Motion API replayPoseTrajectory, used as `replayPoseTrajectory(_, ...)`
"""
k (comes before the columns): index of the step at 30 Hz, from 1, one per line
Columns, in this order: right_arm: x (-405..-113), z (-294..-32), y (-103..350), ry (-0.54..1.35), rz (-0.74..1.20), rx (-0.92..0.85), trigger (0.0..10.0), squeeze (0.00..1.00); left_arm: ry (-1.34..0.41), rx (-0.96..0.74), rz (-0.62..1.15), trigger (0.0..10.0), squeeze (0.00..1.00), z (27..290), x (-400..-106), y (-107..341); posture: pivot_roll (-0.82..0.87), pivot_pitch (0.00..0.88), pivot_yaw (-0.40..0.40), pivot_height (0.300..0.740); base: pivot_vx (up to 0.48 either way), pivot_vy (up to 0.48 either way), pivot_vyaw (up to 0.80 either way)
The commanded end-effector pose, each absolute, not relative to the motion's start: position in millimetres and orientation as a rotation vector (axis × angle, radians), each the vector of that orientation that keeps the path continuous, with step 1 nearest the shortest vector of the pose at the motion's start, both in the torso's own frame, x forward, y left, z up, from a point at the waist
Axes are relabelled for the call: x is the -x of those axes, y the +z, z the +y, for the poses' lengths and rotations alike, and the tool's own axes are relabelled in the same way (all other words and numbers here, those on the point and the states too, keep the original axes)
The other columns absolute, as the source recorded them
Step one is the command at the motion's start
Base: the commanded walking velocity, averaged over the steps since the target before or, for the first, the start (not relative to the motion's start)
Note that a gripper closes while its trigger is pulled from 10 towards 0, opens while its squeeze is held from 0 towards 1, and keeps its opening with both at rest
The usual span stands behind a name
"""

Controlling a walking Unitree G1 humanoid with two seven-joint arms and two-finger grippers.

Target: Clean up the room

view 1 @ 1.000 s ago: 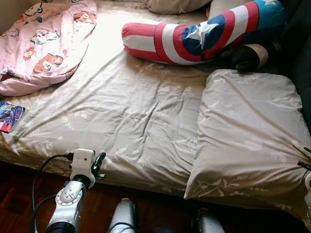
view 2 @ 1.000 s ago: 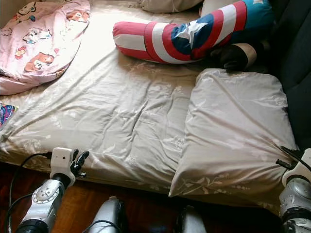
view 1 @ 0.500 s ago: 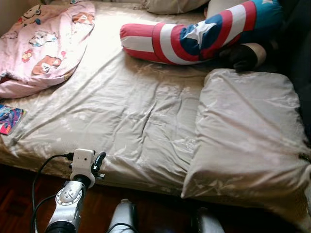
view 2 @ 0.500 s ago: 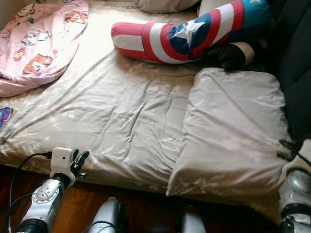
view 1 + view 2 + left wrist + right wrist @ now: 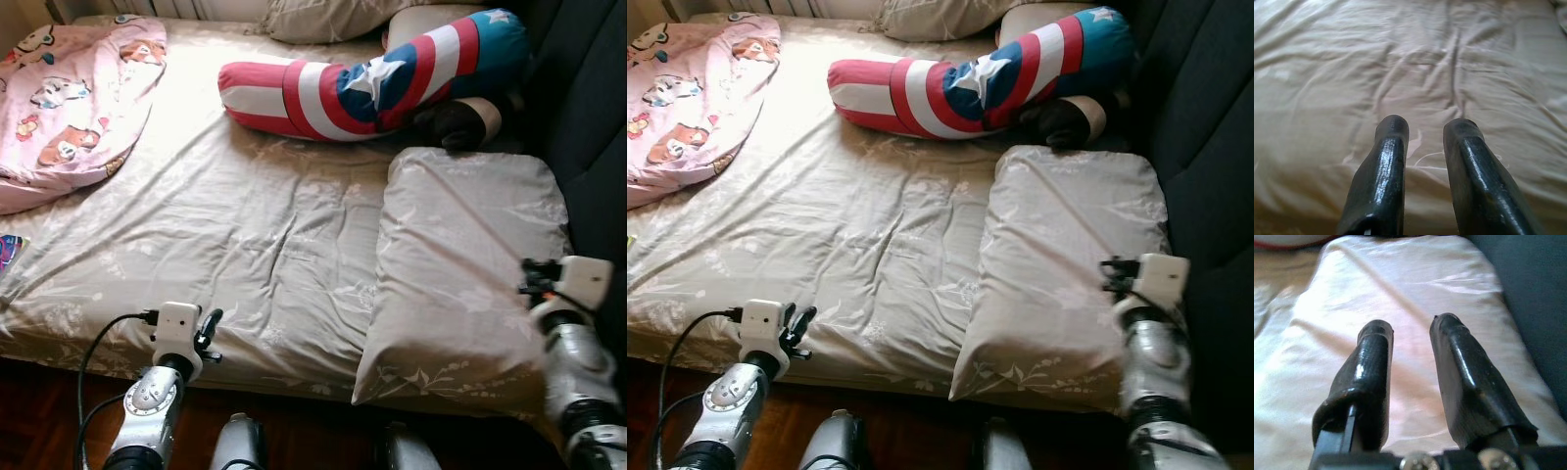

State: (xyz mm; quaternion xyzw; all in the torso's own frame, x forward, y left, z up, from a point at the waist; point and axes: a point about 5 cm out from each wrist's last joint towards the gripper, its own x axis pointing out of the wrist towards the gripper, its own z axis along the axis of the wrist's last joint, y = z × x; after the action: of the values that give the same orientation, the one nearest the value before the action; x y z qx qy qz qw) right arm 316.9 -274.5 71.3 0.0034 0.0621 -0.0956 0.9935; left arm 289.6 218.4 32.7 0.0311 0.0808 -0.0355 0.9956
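Right end effector [image 5: 1408, 335] hangs over the beige pillow [image 5: 460, 264] at the bed's [image 5: 245, 225] near right corner, fingers narrowly apart and empty, probably lining up a grab. Left end effector [image 5: 1425, 132], also slightly parted, idles by the mattress edge.

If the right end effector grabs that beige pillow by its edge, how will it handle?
The beige pillow looks soft and creased, so it would likely sag. Its smooth cover may slip between the open fingers of the right end effector. Probably light for its bulk.

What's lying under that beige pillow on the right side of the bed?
The beige pillow lies flat on the bed sheet, its near edge reaching the front of the mattress. Whatever else might be beneath it is covered. The right gripper hovers above it, fingers apart.
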Motion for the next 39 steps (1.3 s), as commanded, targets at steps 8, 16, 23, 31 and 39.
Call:
replayPoseTrajectory(8,-292.4,-234.4,20.5,-0.104,0.282,-0.076,10.0,0.0,0.039,0.093,0.244,10.0,0.0,224.0,-283.7,16.3,-0.03,0.018,-0.015,0.718,0.0,0.0,0.0)
replayPoseTrajectory(16,-267.6,-229.2,-11.6,-0.133,0.456,-0.087,10.0,0.0,0.065,0.133,0.347,10.0,0.0,221.7,-272.9,-1.7,-0.03,0.0,-0.021,0.74,0.0,0.0,0.0)
replayPoseTrajectory(23,-246.2,-231.0,-31.5,-0.176,0.564,-0.134,10.0,0.0,0.123,0.192,0.477,10.0,0.0,225.1,-256.4,-21.7,-0.03,0.0,-0.028,0.74,0.0,0.0,0.0)
replayPoseTrajectory(31,-215.9,-229.3,-55.5,-0.225,0.718,-0.152,10.0,0.0,0.085,0.08,0.685,10.0,0.0,218.3,-226.2,-50.0,-0.03,0.0,-0.025,0.74,0.0,0.0,0.0)
replayPoseTrajectory(39,-186.9,-224.2,-74.6,-0.257,0.85,-0.16,10.0,0.0,0.099,0.058,0.751,10.0,0.0,218.2,-215.0,-58.4,-0.01,0.0,-0.03,0.74,0.0,0.0,0.0)
